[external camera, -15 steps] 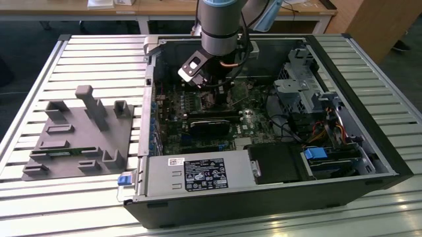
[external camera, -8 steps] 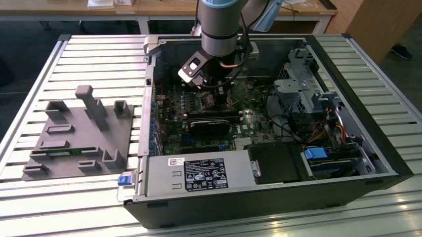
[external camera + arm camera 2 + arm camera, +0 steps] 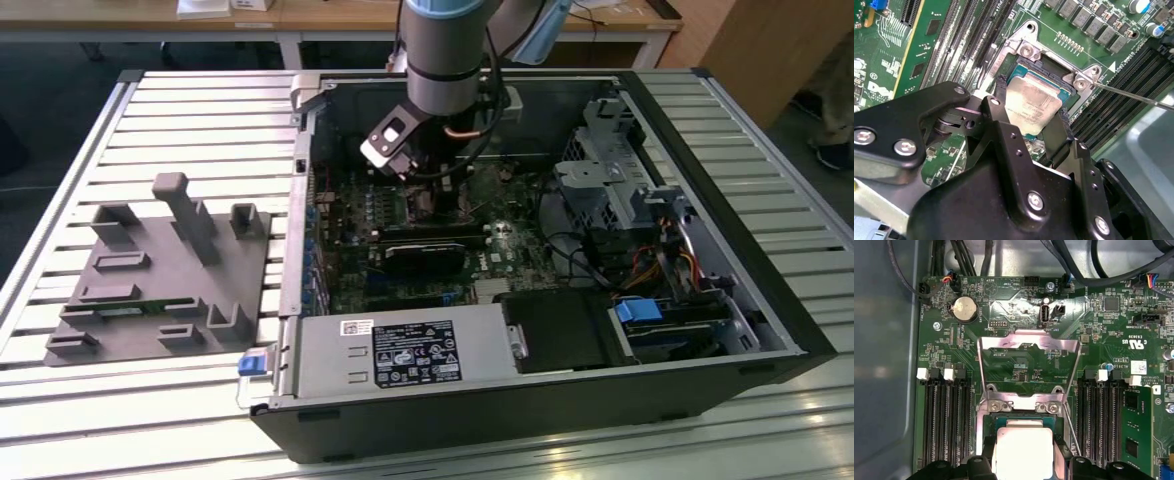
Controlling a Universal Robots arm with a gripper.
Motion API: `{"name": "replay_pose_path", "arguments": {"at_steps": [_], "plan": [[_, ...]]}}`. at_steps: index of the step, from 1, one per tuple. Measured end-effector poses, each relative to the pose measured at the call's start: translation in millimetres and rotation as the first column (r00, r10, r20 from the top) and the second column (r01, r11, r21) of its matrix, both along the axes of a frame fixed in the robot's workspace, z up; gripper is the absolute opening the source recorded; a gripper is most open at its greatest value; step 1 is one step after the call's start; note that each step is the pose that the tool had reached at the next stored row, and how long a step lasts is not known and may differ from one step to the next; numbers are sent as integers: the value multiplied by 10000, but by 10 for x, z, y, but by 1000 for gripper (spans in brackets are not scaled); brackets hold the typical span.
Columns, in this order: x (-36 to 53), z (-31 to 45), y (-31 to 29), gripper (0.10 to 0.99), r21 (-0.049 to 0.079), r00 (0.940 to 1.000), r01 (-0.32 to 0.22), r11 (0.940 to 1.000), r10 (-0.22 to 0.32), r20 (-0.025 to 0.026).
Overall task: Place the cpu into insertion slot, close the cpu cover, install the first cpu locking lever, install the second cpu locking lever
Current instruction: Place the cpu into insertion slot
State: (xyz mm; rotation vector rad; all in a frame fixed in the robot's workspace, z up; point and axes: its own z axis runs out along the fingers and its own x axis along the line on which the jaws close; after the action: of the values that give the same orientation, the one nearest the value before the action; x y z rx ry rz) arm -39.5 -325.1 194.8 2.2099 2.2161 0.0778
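The cpu, a flat square chip with a dull silver top, sits between my black fingers right over the insertion slot on the green motherboard. My gripper is shut on the cpu's two opposite edges. In the first wrist view the cpu is framed by the slot's dark rim, with my gripper around it. The cpu cover, a thin silvery frame plate, stands swung open beyond the slot. A thin wire locking lever sticks out beside the slot. In the exterior view my gripper reaches down inside the computer case.
Memory slots flank the slot on both sides. A round coin battery and cables lie past the cover. The case walls surround the board; a grey fixture plate lies on the slatted table at the exterior view's left.
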Motion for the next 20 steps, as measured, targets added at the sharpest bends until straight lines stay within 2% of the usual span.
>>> {"name": "replay_pose_path", "arguments": {"at_steps": [20], "plan": [[-8,-14,3,537,6,10000,11,10000,-11,4]]}}
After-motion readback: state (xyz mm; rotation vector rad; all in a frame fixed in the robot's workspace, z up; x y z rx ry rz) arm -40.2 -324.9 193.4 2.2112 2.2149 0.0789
